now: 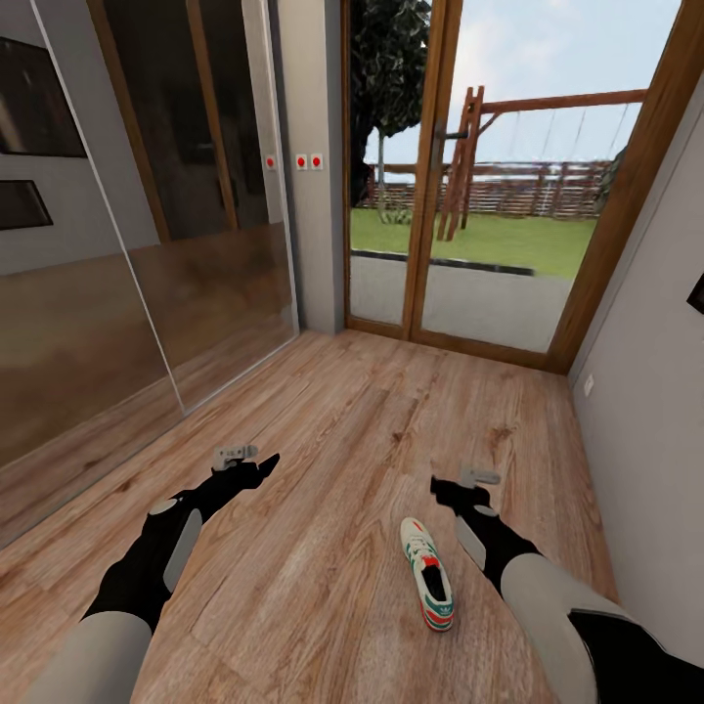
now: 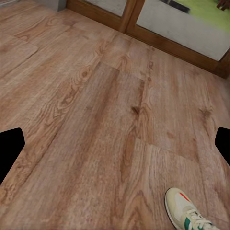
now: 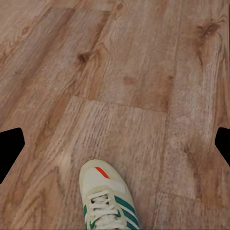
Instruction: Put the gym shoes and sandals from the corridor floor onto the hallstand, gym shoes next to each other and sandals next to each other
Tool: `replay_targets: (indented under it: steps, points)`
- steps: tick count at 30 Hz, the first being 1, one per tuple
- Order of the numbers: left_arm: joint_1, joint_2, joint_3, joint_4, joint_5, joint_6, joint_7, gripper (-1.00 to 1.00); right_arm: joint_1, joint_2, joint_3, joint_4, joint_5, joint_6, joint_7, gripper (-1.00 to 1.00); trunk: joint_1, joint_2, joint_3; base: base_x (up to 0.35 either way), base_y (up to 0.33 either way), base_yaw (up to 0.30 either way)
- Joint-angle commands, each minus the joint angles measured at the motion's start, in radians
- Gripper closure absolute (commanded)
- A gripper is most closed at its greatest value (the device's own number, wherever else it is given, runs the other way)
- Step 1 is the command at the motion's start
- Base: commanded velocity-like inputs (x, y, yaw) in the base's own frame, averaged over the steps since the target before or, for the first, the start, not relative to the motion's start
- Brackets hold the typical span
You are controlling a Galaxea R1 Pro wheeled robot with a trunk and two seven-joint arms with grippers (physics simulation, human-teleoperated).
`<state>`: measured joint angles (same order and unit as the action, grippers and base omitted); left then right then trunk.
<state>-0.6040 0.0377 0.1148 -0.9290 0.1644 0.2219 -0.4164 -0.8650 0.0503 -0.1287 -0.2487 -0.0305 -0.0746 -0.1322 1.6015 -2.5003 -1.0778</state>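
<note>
One gym shoe (image 1: 427, 586) lies on the corridor floor (image 1: 323, 548), toe pointing away, just beside the right gripper (image 1: 467, 485). Left gripper (image 1: 249, 467): empty, jaws spread; right gripper likewise. Bare planks extend ahead to the glass door (image 1: 460, 176); walls bound both sides.

Daylight pours through the glass door (image 1: 460, 176) ahead of me, leaving the floor (image 1: 332, 440) evenly bright. Shadows are faint, textures soft, and straight edges stay straight.
</note>
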Motion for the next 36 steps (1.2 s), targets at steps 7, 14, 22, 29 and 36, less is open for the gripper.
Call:
replay_targets:
  steps: [7, 14, 22, 29, 36]
  points:
    - [0.000, 0.000, 0.002, -0.001, 0.010, 0.010, -0.004, -1.00, 0.000, 0.001, -0.005, 0.075, 0.032, -0.192, 0.000, -1.00, 0.000, 0.000, -0.001, 0.000, 0.000, 0.000]
    - [0.000, 0.000, -0.002, -0.001, 0.010, 0.010, -0.004, -1.00, 0.001, 0.002, -0.006, 0.110, 0.051, -0.262, 0.000, -1.00, 0.000, 0.000, -0.001, 0.000, 0.000, 0.000]
    - [0.000, 0.001, -0.021, -0.001, 0.010, 0.010, -0.004, -1.00, 0.000, 0.002, -0.005, 0.117, 0.053, -0.269, 0.002, -1.00, 0.000, 0.000, -0.001, 0.000, 0.000, 0.000]
    - [0.000, 0.001, -0.024, -0.001, 0.010, 0.010, -0.004, -1.00, 0.001, 0.002, -0.005, 0.119, 0.053, -0.269, 0.003, -1.00, 0.002, -0.001, -0.016, 0.000, 0.000, 0.000]
    - [0.000, 0.001, -0.024, -0.001, 0.010, 0.011, -0.004, -1.00, 0.001, 0.002, -0.005, 0.119, 0.053, -0.269, 0.002, -1.00, 0.005, -0.003, -0.048, 0.000, 0.000, 0.000]
